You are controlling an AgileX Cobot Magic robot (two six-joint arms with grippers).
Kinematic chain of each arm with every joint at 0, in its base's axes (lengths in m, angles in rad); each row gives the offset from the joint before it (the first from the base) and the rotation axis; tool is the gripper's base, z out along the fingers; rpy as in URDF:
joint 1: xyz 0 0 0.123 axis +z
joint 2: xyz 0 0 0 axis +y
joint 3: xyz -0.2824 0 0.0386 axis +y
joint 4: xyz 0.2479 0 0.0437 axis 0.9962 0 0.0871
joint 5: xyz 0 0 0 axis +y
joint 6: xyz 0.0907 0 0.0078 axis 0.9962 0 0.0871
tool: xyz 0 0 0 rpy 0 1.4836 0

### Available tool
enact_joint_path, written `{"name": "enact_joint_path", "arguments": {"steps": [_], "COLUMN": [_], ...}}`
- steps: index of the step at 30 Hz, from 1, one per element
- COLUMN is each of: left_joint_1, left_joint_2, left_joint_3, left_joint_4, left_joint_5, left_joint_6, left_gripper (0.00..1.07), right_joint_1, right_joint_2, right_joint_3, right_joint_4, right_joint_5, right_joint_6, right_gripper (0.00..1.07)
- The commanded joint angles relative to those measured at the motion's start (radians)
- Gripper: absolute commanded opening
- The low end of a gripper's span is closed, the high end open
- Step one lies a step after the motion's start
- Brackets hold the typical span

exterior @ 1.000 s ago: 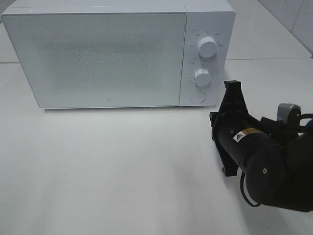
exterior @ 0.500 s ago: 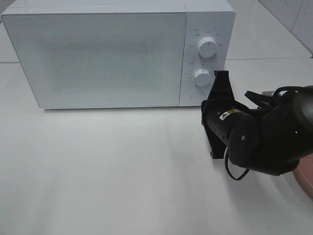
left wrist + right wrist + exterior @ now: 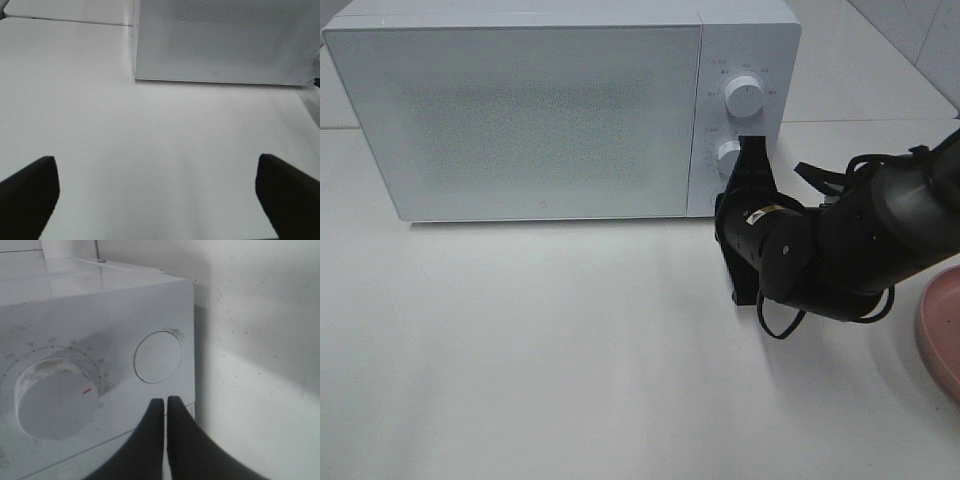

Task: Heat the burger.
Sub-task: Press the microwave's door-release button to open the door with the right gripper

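Note:
The burger is out of view in every frame. The white microwave (image 3: 520,110) stands at the back of the table with its door closed. My right gripper (image 3: 752,148) is shut with nothing in it, and it points at the lower part of the control panel. The right wrist view shows its tips (image 3: 164,401) just short of the round door button (image 3: 158,356), beside the lower knob (image 3: 56,397). My left gripper (image 3: 160,200) stands open over bare table in front of the microwave's left corner (image 3: 135,75).
A pink plate (image 3: 942,325) shows at the right edge of the table, behind the right arm. The upper knob (image 3: 744,97) sits above the gripper. White table (image 3: 520,340) stretches in front of the microwave.
The right arm has swung left and forward, bringing its shut gripper up to the microwave's control panel. The pink plate has come into view behind it.

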Motion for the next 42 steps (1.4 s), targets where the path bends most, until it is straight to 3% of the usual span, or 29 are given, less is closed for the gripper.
{"name": "enact_joint_path", "arguments": {"steps": [1,12,42], "left_joint_1": [0.003,0.003,0.003], "left_joint_2": [-0.018,-0.018,-0.018], "left_joint_3": [0.005,0.005,0.005], "left_joint_4": [0.000,0.000,0.000], "left_joint_5": [-0.010,-0.010,-0.010], "left_joint_6": [0.001,0.001,0.001], "left_gripper": [1.00,1.00,1.00], "right_joint_1": [-0.025,-0.047,-0.070], "right_joint_2": [0.020,0.068,0.112], "right_joint_3": [-0.036,-0.094,-0.125], "right_joint_4": [-0.015,-0.042,-0.063], "right_joint_5": [0.004,0.011,-0.006], "right_joint_6": [0.008,0.013,0.008], "right_gripper": [0.00,0.00,0.00]}}
